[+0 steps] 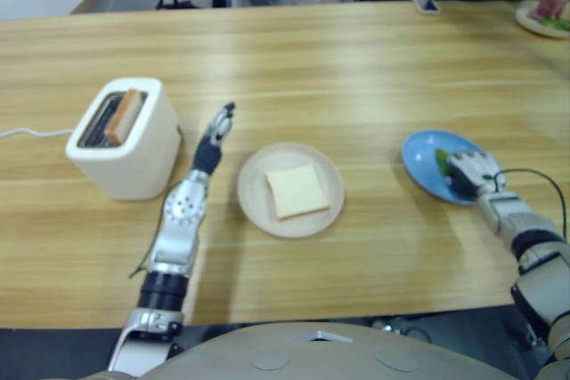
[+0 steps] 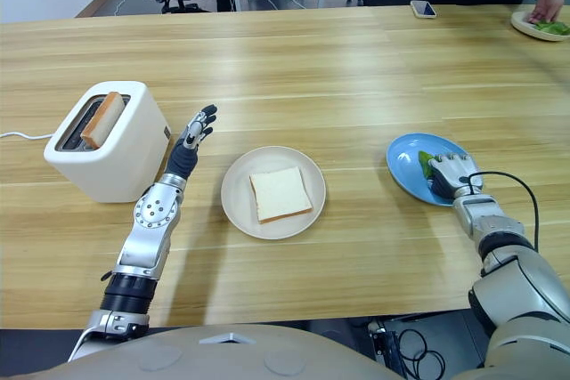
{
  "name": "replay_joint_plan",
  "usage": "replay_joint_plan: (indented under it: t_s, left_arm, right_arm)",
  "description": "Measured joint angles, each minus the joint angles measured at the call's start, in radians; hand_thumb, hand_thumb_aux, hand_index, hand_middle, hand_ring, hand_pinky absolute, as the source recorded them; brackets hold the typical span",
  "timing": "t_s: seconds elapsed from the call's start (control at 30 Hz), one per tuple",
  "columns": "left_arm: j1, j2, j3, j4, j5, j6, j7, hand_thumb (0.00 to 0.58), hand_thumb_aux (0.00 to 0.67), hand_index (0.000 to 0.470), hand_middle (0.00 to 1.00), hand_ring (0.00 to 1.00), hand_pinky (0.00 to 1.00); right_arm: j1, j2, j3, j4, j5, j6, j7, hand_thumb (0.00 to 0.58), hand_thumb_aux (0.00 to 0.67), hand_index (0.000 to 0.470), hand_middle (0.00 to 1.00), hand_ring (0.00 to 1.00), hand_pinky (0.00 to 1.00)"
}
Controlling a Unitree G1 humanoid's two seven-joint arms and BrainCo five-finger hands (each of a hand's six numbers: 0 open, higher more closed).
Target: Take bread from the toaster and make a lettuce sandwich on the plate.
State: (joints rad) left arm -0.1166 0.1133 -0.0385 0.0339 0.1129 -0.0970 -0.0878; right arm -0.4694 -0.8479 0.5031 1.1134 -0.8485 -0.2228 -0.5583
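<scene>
A square slice of white bread [image 2: 280, 193] is laid flat on the round cream plate [image 2: 233, 195]. The right hand [image 2: 451, 173] is rested on the round blue plate [image 2: 403, 151], over a green lettuce leaf [image 2: 425, 164]; its grip cannot be told. The left hand [image 2: 194, 140] is held spread, empty, beside the white boxy toaster [image 2: 125, 165], where a browned slice [image 2: 102, 119] is stood.

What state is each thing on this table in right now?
toaster: loaded, one slot filled.
toast slice: standing upright in the toaster, not yet taken.
beige plate: holds one slice.
bread slice: lying flat on the beige plate, bare.
blue plate: holds lettuce.
lettuce: lying on the blue plate.
left hand: open, empty, between toaster and beige plate.
right hand: over the blue plate beside the lettuce; grip unclear.
</scene>
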Motion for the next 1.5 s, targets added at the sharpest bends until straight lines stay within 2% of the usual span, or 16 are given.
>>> replay_joint_plan:
  t_s: [0.17, 0.33, 0.47, 0.6, 0.7, 0.87, 1.03, 1.3, 1.5]
  left_arm:
    - [0.002, 0.0, 0.021, -0.006, -0.008, -0.004, 0.009, 0.0, 0.0, 0.0, 0.0, 0.0, 0.0]
    - [0.002, -0.001, 0.041, -0.007, -0.021, -0.012, 0.022, 0.0, 0.0, 0.0, 0.0, 0.0, 0.0]
    - [-0.001, -0.004, 0.061, -0.006, -0.045, -0.02, 0.026, 0.0, 0.0, 0.0, 0.0, 0.0, 0.0]
    - [-0.029, -0.011, 0.101, 0.006, -0.091, -0.024, 0.036, 0.0, 0.0, 0.0, 0.0, 0.0, 0.0]
    - [-0.037, -0.01, 0.135, 0.018, -0.115, -0.028, 0.049, 0.0, 0.0, 0.0, 0.0, 0.0, 0.0]
    - [-0.054, -0.008, 0.142, 0.034, -0.118, -0.034, 0.05, 0.0, 0.0, 0.0, 0.0, 0.0, 0.0]
    - [-0.055, -0.005, 0.143, 0.038, -0.117, -0.035, 0.047, 0.0, 0.0, 0.0, 0.0, 0.0, 0.0]
    - [-0.055, -0.005, 0.131, 0.038, -0.113, -0.035, 0.047, 0.0, 0.0, 0.0, 0.0, 0.0, 0.0]
    - [-0.055, -0.005, 0.127, 0.038, -0.112, -0.035, 0.048, 0.0, 0.0, 0.0, 0.0, 0.0, 0.0]
  right_arm:
    - [0.103, -0.099, -0.114, -0.31, 0.042, 0.017, -0.016, 0.58, 0.67, 0.46, 1.0, 1.0, 1.0]
    - [0.237, -0.109, -0.206, -0.659, 0.048, 0.077, 0.022, 0.58, 0.67, 0.46, 1.0, 1.0, 1.0]
    - [0.296, -0.082, -0.273, -0.9, 0.037, 0.135, 0.087, 0.58, 0.67, 0.46, 1.0, 1.0, 1.0]
    - [0.269, 0.018, -0.258, -1.069, -0.008, 0.155, 0.174, 0.58, 0.67, 0.46, 1.0, 1.0, 1.0]
    - [0.202, 0.115, -0.2, -1.099, -0.056, 0.153, 0.232, 0.58, 0.67, 0.46, 1.0, 1.0, 1.0]
    - [0.124, 0.312, -0.024, -1.091, -0.167, 0.117, 0.295, 0.58, 0.67, 0.46, 1.0, 1.0, 1.0]
    - [0.108, 0.389, 0.08, -0.978, -0.24, 0.09, 0.307, 0.58, 0.67, 0.46, 1.0, 1.0, 1.0]
    - [0.139, 0.411, 0.161, -0.884, -0.288, 0.059, 0.308, 0.58, 0.67, 0.46, 1.0, 1.0, 1.0]
    - [0.155, 0.348, 0.148, -0.907, -0.29, 0.058, 0.31, 0.58, 0.67, 0.46, 1.0, 1.0, 1.0]
